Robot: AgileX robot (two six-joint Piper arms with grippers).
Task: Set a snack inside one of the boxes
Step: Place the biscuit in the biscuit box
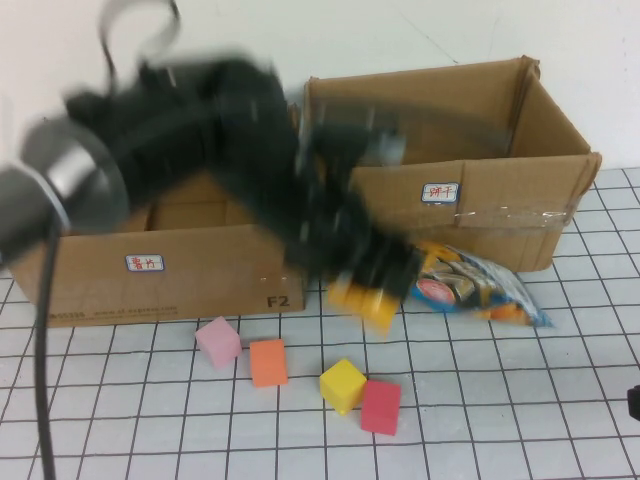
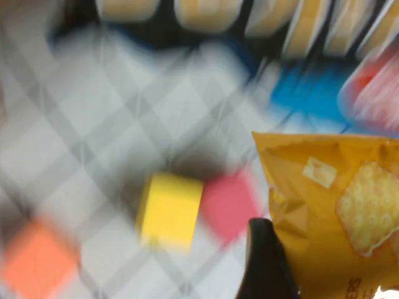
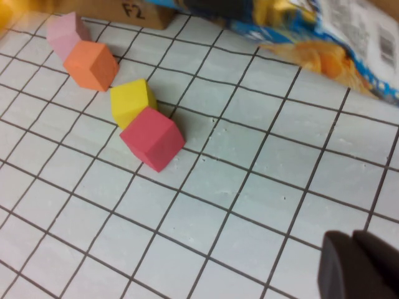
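Right gripper (image 3: 358, 265) sits parked raised at the near right edge, fingers apparently together, holding nothing. Four cubes lie just below the left gripper (image 1: 375, 285), which is clenched on the yellow snack (image 1: 365, 303), lifted off the table. Behind it wait both boxes (image 1: 450, 160). Judged step: carrying. Next, raise the snack over a box rim and release
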